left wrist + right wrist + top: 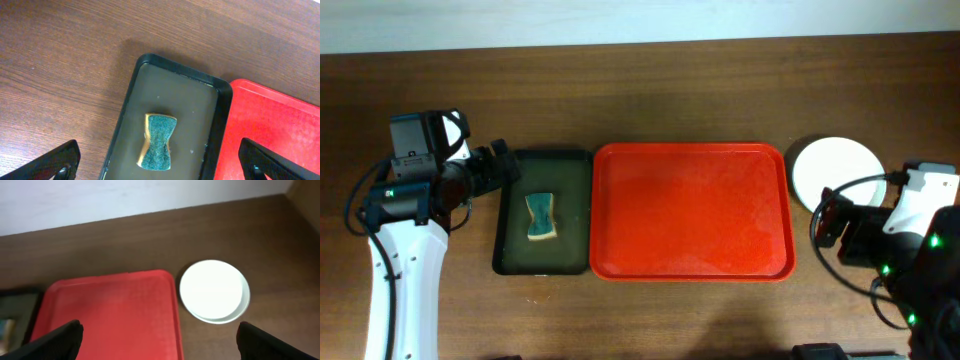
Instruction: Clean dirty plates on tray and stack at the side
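The red tray lies mid-table with nothing on it; it also shows in the left wrist view and the right wrist view. The plates sit on the table just right of the tray. A white one is on top, with a pale rim showing beneath it in the right wrist view. My left gripper is open and empty above the far left corner of a dark green tray; its fingers straddle that tray. My right gripper is open and empty, in front of the plates.
The dark green tray sits against the red tray's left side and holds a green-and-yellow sponge, also seen in the left wrist view. A pale wall runs along the table's far edge.
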Controlling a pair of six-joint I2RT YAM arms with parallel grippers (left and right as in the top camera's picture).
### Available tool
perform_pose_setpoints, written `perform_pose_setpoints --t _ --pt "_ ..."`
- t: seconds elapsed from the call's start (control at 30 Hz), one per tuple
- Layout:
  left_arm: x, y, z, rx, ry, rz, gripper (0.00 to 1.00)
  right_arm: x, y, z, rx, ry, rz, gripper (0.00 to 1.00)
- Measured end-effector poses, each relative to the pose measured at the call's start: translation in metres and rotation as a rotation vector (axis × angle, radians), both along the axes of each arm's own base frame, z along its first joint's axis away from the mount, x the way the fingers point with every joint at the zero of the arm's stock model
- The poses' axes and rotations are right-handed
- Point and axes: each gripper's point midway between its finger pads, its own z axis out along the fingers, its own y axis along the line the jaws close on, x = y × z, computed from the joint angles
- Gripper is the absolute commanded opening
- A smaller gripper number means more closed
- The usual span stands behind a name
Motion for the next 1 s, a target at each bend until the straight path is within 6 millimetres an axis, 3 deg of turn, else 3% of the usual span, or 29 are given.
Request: perform_pose_setpoints --t 0.23,0.43,0.7,0.83,1.0 --pt "0.000 0.000 0.000 0.000 0.000 0.000 0.99 -0.025 0.022 0.018 0.007 -0.103 0.123 0.98" --pt "0.000 0.000 0.000 0.000 0.000 0.000 0.99 -0.060 0.024 0.046 0.029 -0.272 0.168 0.98" --pt "0.000 0.000 0.000 0.000 0.000 0.000 0.99 -0.101 0.027 0.065 0.072 -0.424 0.269 0.98" --pt "0.000 0.000 0.000 0.000 0.000 0.000 0.99 -0.118 0.024 0.062 0.092 -0.509 0.289 0.98" --pt "0.000 0.000 0.000 0.000 0.000 0.000 0.99 -0.120 0.023 0.049 0.113 -0.624 0.285 0.99"
